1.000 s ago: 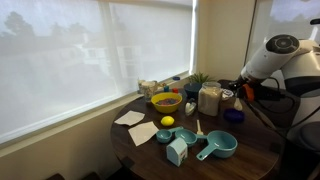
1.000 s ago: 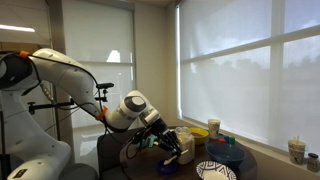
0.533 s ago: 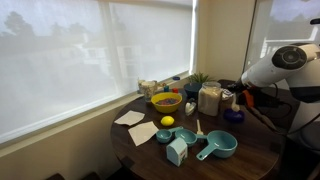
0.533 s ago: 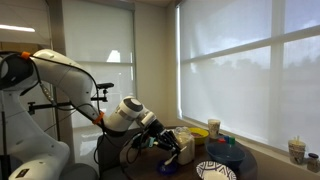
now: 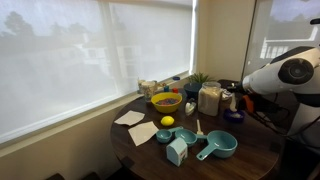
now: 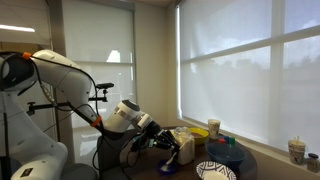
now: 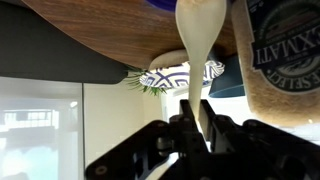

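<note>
The wrist view stands upside down. My gripper (image 7: 197, 120) is shut on the thin handle of a cream utensil (image 7: 199, 35), whose wide end is in the small dark blue bowl on the brown round table (image 7: 100, 40). A tall clear container with a printed label (image 7: 285, 60) is right beside it. A patterned bowl (image 7: 180, 75) lies beyond. In both exterior views the gripper (image 5: 238, 98) (image 6: 163, 143) is at the table's edge, next to the clear container (image 5: 210, 99).
On the round table (image 5: 250, 160) are a yellow bowl (image 5: 166, 101), a yellow ball (image 5: 167, 122), three teal measuring cups (image 5: 218, 147), a light blue carton (image 5: 177, 151), two napkins (image 5: 130, 118), a blue bowl (image 5: 233, 115) and a small plant (image 5: 200, 80). Blinds cover the windows behind.
The arm has sunk lower behind the gripper, which is still at the table's edge. The things on the table have not moved.
</note>
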`<control>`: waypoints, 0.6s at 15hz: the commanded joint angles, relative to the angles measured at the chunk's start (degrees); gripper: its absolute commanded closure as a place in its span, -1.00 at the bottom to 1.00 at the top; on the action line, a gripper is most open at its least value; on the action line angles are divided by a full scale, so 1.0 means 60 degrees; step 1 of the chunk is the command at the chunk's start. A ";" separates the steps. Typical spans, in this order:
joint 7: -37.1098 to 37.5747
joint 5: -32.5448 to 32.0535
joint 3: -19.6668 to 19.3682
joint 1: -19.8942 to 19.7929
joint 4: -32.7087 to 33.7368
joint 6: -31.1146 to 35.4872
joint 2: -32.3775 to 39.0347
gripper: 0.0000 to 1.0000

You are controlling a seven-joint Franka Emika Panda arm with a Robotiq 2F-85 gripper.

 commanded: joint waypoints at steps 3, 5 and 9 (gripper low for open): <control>0.0989 -0.1565 -0.0298 0.0743 -0.0210 -0.0706 -0.0293 0.94; 0.1195 -0.1968 -0.0328 0.0955 -0.0223 -0.1016 -0.0308 0.94; 0.1416 -0.2306 -0.0423 0.1369 -0.0273 -0.1558 -0.0320 0.94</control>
